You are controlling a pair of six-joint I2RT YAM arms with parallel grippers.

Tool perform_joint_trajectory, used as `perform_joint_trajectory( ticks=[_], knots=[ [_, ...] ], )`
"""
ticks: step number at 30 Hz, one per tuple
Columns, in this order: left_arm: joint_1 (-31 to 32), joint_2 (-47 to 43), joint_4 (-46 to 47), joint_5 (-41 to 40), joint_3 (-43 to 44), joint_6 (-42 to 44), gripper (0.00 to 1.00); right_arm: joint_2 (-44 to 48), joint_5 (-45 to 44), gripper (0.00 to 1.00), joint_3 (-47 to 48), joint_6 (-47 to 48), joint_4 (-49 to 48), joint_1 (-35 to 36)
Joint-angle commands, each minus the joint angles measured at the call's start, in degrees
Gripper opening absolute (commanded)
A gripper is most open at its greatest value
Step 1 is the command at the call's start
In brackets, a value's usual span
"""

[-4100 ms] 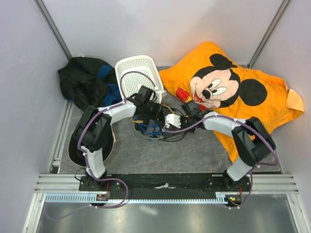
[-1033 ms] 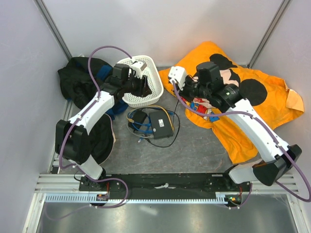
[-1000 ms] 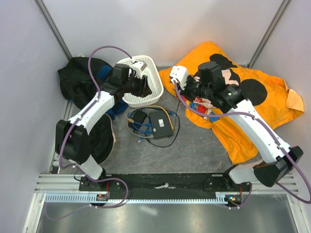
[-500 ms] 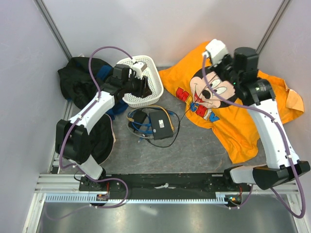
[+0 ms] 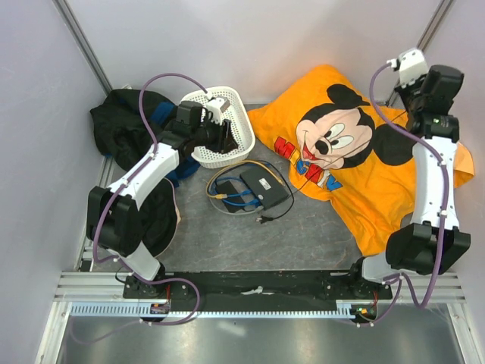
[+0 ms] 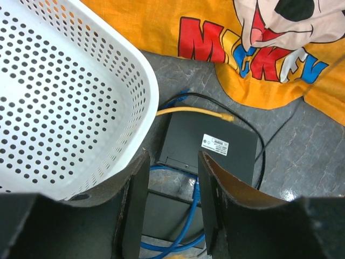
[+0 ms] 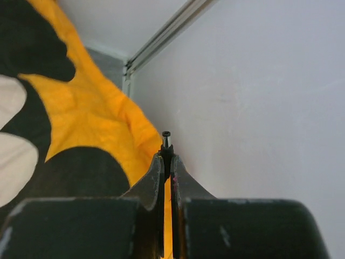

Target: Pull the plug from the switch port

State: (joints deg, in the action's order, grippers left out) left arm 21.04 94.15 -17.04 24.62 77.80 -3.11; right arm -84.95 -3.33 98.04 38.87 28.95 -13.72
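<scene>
The switch is a flat black box with a white label, lying on the grey floor mat; it also shows in the left wrist view. A blue cable is plugged into its near edge and a yellow cable lies along its far edge. My right gripper is raised at the far right, by the wall. In the right wrist view the gripper is shut on a small black barrel plug, out of the switch. My left gripper hangs open and empty over the basket.
A white perforated basket stands at the back left, close to the left fingers. An orange Mickey shirt covers the right side. A black garment lies far left. A thin black cable trails from the plug across the shirt.
My right arm has swung up and to the far right with the plug in its grip. The switch and cables have slid and turned to the right. The left arm has held almost still for the last second.
</scene>
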Motion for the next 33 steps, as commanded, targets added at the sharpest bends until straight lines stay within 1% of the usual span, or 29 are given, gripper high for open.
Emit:
perform_joint_trajectory(
  ticks=[1,3,4,5,6,7,8,9,10,12,14,16,17,18,19,21,23,24,25,26,27,28,29,30,31,33],
  knots=[
    [0.14,-0.45,2.45,1.13,-1.6,-0.23,0.48,4.16,5.58,0.0,-8.37,1.65,-3.46,0.53],
    [0.14,-0.72,2.62,1.04,-2.65,-0.14,0.48,6.36,10.26,0.0,-13.56,1.47,-0.66,1.14],
    [0.14,-0.9,2.62,1.13,-3.0,-0.14,0.48,8.9,12.02,0.0,-15.23,1.47,0.22,3.15],
    [0.14,-1.16,2.71,1.13,-3.61,-0.14,0.48,10.23,13.34,0.0,-18.81,-0.1,1.1,4.56],
    [0.14,-1.25,2.71,1.13,-3.97,-0.14,0.48,11.63,14.14,0.0,-20.5,-0.9,1.72,6.23],
    [0.06,-1.34,2.8,1.13,-4.23,-0.31,0.48,14.08,15.01,0.0,-22.26,-1.86,2.59,9.55],
    [0.06,-1.42,2.8,1.39,-4.84,-0.57,0.48,15.15,15.2,0.01,-26.11,-2.83,3.56,11.5],
    [0.14,-1.51,2.97,1.57,-5.11,-0.75,0.48,16.03,14.33,0.03,-27.97,-5.19,3.66,13.35],
    [0.06,-1.51,3.15,1.66,-5.38,-1.19,0.48,16.91,13.45,0.06,-29.82,-6.78,3.57,17.19],
    [0.14,-2.12,3.06,2.01,-5.9,-1.45,0.48,16.83,13.96,0.14,-33.43,-9.76,4.27,18.98],
    [0.06,-2.74,3.15,2.1,-6.43,-1.63,0.48,15.78,14.67,0.16,-35.8,-10.48,4.71,20.65],
    [-0.03,-3.79,3.15,2.1,-6.78,-1.63,0.48,14.38,13.01,0.26,-37.21,-12.4,3.84,21.62],
    [-0.21,-4.06,3.06,2.18,-7.31,-1.72,0.48,13.76,12.48,0.33,-37.92,-12.94,3.4,21.63],
    [-0.29,-4.32,3.06,2.18,-7.49,-1.89,0.48,13.15,11.78,0.44,-38.1,-13.38,3.39,21.71],
    [-0.47,-4.67,3.15,2.27,-7.75,-1.98,0.48,11.92,10.64,0.47,-38.01,-14.08,3.66,21.71],
    [-0.65,-5.03,3.15,2.27,-8.45,-2.51,0.48,11.21,10.45,0.52,-36.79,-14.26,5.23,21.71],
    [-0.82,-5.55,3.15,2.45,-9.07,-2.77,0.48,11.73,12.38,0.5,-34.24,-13.56,6.91,21.71],
    [-0.82,-5.73,3.24,2.45,-9.33,-2.77,0.48,12.0,12.65,0.52,-33.36,-13.56,6.91,21.8],
    [-0.82,-5.73,3.33,2.54,-9.59,-2.77,0.49,12.35,13.0,0.57,-31.44,-13.65,6.47,22.06],
    [-0.91,-5.73,3.24,3.06,-9.86,-2.77,0.49,12.52,15.26,0.69,-30.46,-14.34,6.3,22.06],
    [-0.82,-5.64,3.41,3.24,-9.86,-2.69,0.49,12.26,17.55,0.73,-29.49,-14.7,6.29,22.24],
    [-0.82,-5.38,3.41,3.59,-9.86,-2.77,0.49,11.57,19.75,0.76,-27.74,-15.22,6.64,23.2],
    [-0.82,-4.94,3.5,4.46,-9.6,-2.86,0.5,10.86,24.21,0.77,-27.2,-16.1,6.65,24.08],
    [-0.82,-4.77,3.59,4.99,-9.51,-3.04,0.51,10.16,25.21,0.77,-26.85,-16.8,6.56,25.3],
    [-0.82,-4.5,3.5,6.3,-9.25,-3.56,0.52,8.76,25.57,0.77,-27.2,-17.42,5.86,28.71],
    [-0.82,-3.71,3.5,7.45,-8.63,-3.91,0.55,7.78,25.04,0.77,-28.86,-19.53,3.58,31.81]
  ],
)
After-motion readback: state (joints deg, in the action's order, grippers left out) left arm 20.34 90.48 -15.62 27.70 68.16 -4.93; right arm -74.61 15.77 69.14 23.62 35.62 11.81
